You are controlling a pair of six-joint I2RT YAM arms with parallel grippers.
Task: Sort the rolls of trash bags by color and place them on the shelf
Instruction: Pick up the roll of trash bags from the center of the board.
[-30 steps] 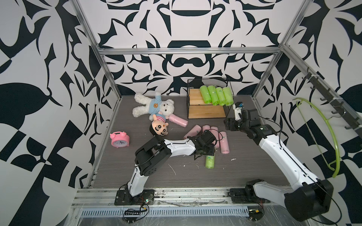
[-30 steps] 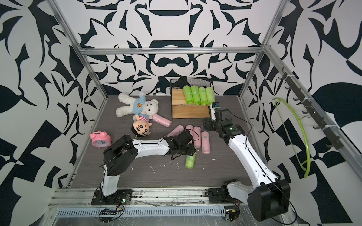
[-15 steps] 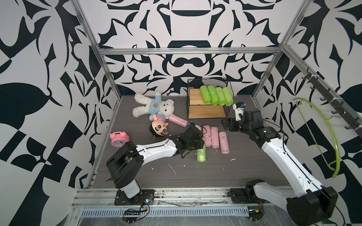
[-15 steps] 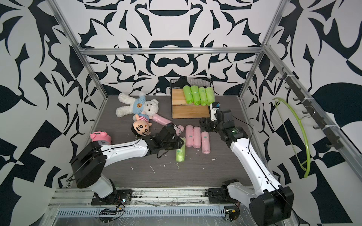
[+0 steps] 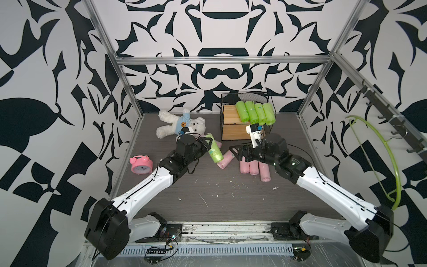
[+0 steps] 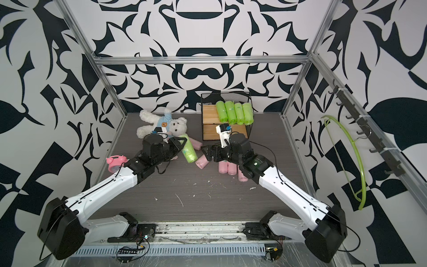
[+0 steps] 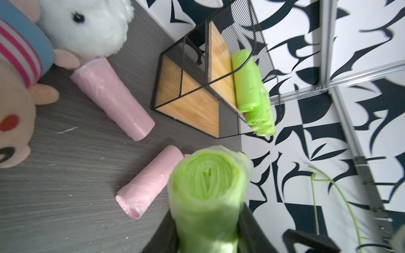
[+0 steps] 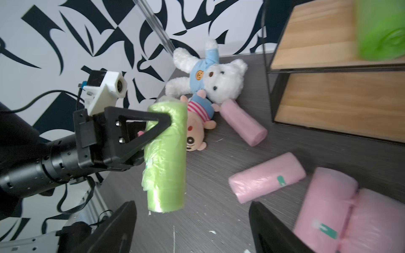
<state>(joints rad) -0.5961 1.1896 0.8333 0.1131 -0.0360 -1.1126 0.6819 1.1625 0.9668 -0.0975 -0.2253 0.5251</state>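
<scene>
Robot lab test cell, not home.
- Walls (image 5: 219,34) all round: printed black-white pattern.
- Bare aluminium frame (image 5: 221,60) boxes in grey table (image 5: 231,203).
- Left arm (image 5: 147,185), right arm (image 5: 328,187): white-black, bolted to metal rail (image 5: 219,233) at front edge.
- Camera (image 8: 105,87) mounted on left wrist.
- Mismatched props: teddy (image 5: 175,124), clock (image 5: 141,164), shelf (image 5: 233,134), green roll (image 5: 215,151), pink rolls (image 5: 253,167).
- Hook rack (image 5: 390,115) on side wall.
</scene>
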